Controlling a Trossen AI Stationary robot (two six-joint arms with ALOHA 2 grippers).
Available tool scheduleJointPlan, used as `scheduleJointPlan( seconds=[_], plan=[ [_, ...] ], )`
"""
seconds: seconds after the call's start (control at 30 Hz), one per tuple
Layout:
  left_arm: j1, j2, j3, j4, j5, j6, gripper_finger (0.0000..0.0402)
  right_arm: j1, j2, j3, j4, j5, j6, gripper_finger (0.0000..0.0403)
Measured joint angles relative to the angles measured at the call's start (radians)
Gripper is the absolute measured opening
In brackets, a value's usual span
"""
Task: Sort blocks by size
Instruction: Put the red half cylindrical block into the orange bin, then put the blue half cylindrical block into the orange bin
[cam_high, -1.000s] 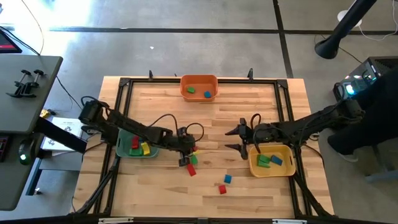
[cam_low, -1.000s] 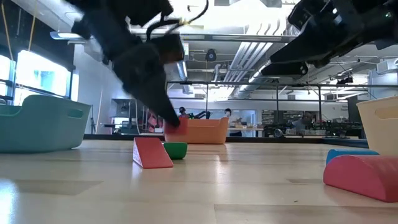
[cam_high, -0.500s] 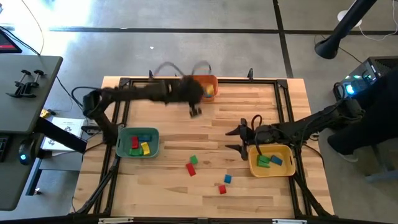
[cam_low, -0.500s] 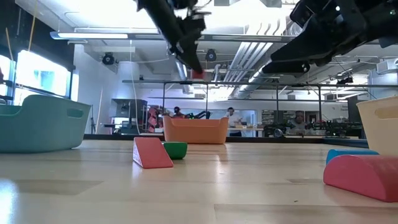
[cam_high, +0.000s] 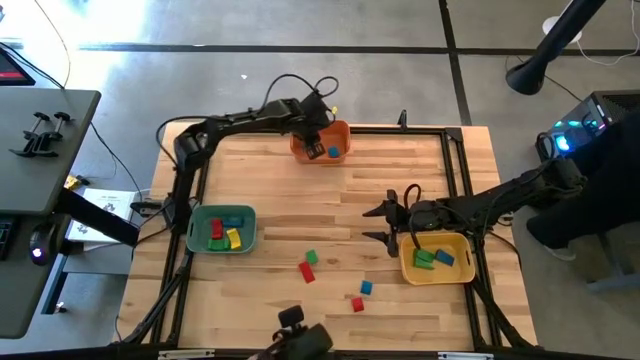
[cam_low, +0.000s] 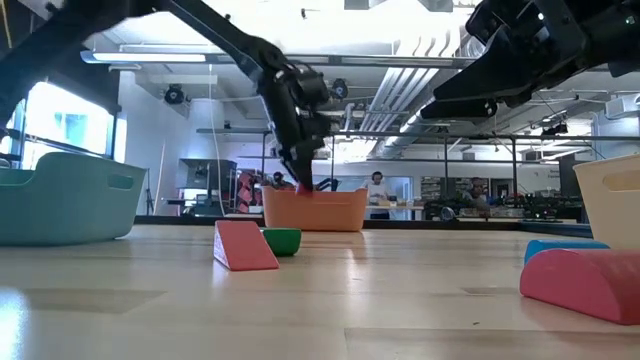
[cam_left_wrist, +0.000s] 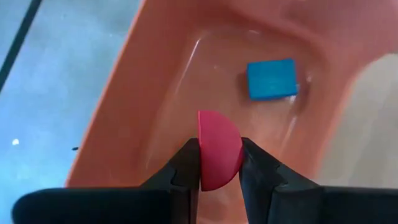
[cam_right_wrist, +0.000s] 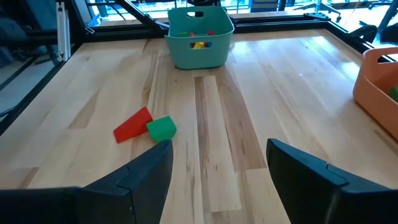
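My left gripper (cam_high: 313, 147) hangs over the orange bin (cam_high: 341, 129) at the table's far edge, shut on a small red half-round block (cam_left_wrist: 217, 146). A blue block (cam_left_wrist: 271, 79) lies on the bin's floor beneath it. On the table's middle lie loose blocks: green (cam_high: 311, 257), red (cam_high: 307, 271), blue (cam_high: 366, 287) and red (cam_high: 357, 303). My right gripper (cam_high: 385, 224) waits open above the table, left of the yellow bin (cam_high: 437, 270), with nothing between its fingers (cam_right_wrist: 149, 168). My left gripper pinches the red half-round block between its two fingers, one on the flat side (cam_left_wrist: 200, 163) and one on the rounded side. The fingers slant steeply down into the orange bin's opening. The block's upper part sticks out past the fingertips, lifted clear of the bin's floor.
A green bin (cam_high: 195, 240) with red, yellow, green and blue blocks stands at the left. The yellow bin holds green and blue blocks. A black frame runs along the table's edges. A dark object (cam_high: 295, 335) shows at the near edge.
My left gripper has risen from the loose blocks at the table's middle with the red block, swung toward the far edge, and come down over the orange bin. The block is now lifted clear, above the bin's inside.
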Motion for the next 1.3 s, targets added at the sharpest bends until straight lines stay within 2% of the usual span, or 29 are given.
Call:
scheduleJointPlan(
  seconds=[0.17, 0.5, 0.93, 1.1, 1.3],
  plan=[
    [0.0, 0.074, 0.031, -0.018, -0.007, 0.009, 0.0067, 0.0, 0.0, 0.0, 0.0, 0.0, 0.003, 0.0254],
    [0.001, 0.078, 0.037, 0.01, 0.011, 0.035, 0.0071, 0.0, 0.0, 0.0, 0.0, 0.0, 0.003, 0.0254],
    [0.001, 0.078, 0.036, 0.063, 0.015, 0.008, 0.0137, 0.001, 0.0, 0.0, 0.0, 0.0, 0.03, 0.0254],
    [0.001, 0.075, 0.036, 0.077, 0.015, 0.006, 0.0144, 0.001, 0.0, 0.0, 0.0, 0.0, 0.03, 0.0254],
    [-0.017, 0.024, 0.077, 0.011, 0.017, -0.032, 0.0144, 0.001, 0.0, 0.0, -0.006, 0.0, 0.035, 0.0254]
  ],
)
